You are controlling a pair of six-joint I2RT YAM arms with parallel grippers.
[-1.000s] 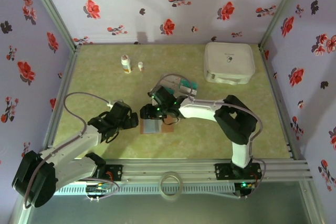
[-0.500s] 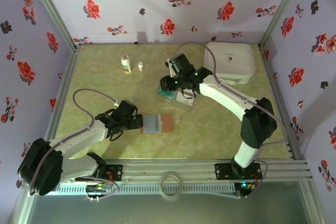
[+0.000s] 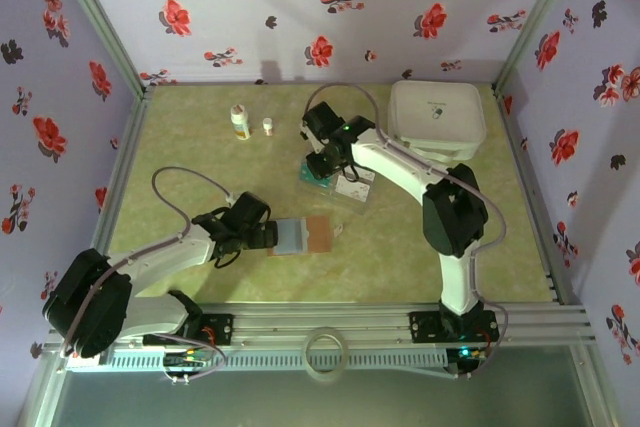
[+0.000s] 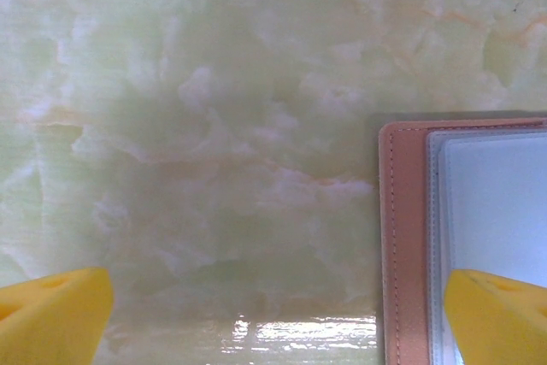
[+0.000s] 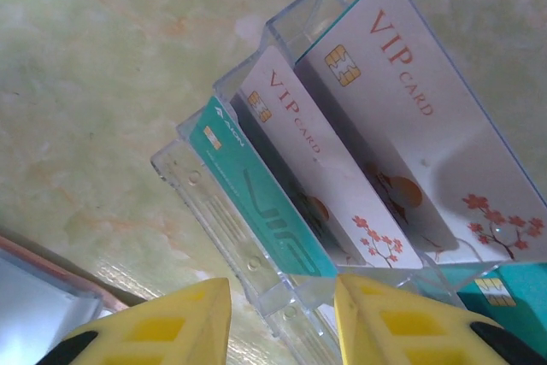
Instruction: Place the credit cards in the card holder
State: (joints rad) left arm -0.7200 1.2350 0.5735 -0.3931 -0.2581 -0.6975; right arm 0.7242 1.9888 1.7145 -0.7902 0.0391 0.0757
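Observation:
The card holder (image 3: pixel 318 234) lies open on the green table, pinkish-brown with a grey sleeve side (image 3: pixel 288 237). My left gripper (image 3: pixel 264 236) is open at its left edge; in the left wrist view the holder's stitched border (image 4: pixel 402 237) and clear sleeve (image 4: pixel 496 203) sit by the right fingertip (image 4: pixel 496 314). My right gripper (image 3: pixel 325 161) hovers open over the clear tray (image 3: pixel 352 190). In the right wrist view a teal credit card (image 5: pixel 265 203) and two white VIP cards (image 5: pixel 329 173) (image 5: pixel 419 100) stand in the tray's slots. The gripper (image 5: pixel 282 322) straddles the teal card's lower end.
A large white rounded case (image 3: pixel 436 119) sits at the back right. Two small bottles (image 3: pixel 240 122) (image 3: pixel 267 126) stand at the back left. Floral walls close in three sides. The holder's corner (image 5: pixel 34 292) shows left of the tray.
My right arm swung from the card holder back to the clear tray and settled over it. My left gripper crept right up to the holder's left edge.

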